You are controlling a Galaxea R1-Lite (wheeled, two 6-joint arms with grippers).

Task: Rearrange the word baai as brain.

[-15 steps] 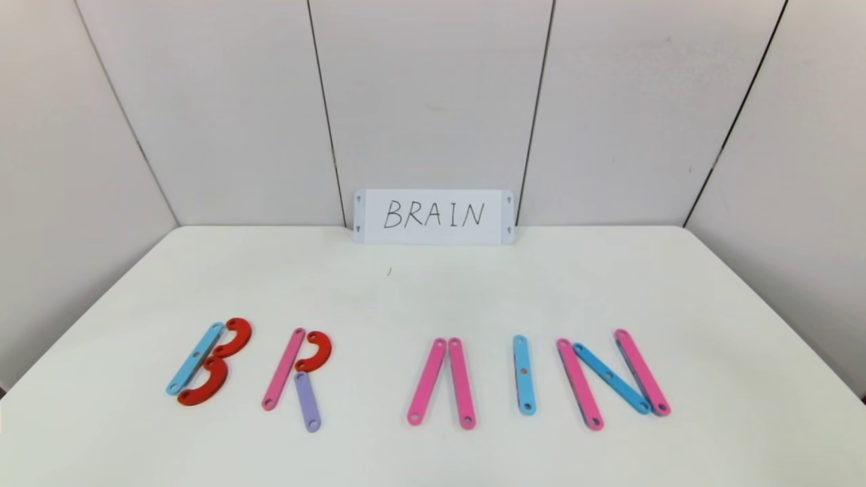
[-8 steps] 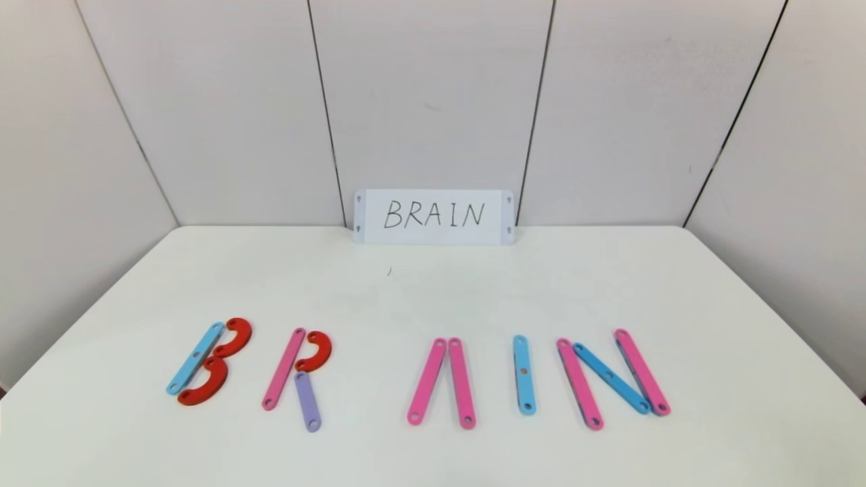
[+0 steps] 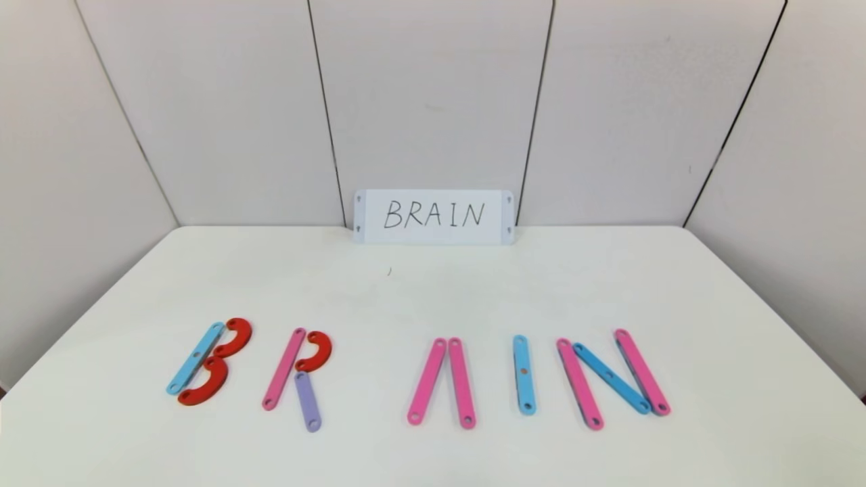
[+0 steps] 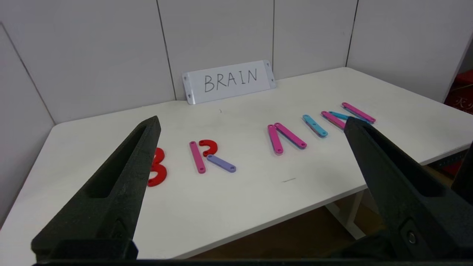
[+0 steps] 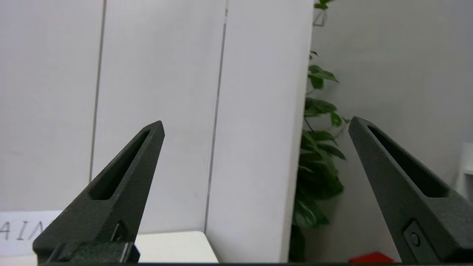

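Note:
Flat plastic letters lie in a row on the white table [image 3: 433,291]. A B [image 3: 208,362] of a blue strip and two red curves. An R [image 3: 298,375] of a pink strip, a red curve and a purple strip [image 3: 308,400]. Two pink strips [image 3: 443,381] leaning together like an A without a bar. A blue I [image 3: 522,373]. An N [image 3: 612,377] of two pink strips and a blue diagonal. My left gripper [image 4: 251,123] is open and empty, held back off the table's near edge. My right gripper [image 5: 255,125] is open and empty, off to the table's right, facing the wall.
A white card [image 3: 434,216] with handwritten BRAIN leans on the back wall. White wall panels enclose the table on three sides. A green plant [image 5: 319,162] stands beyond the right panel. The R also shows in the left wrist view [image 4: 208,157].

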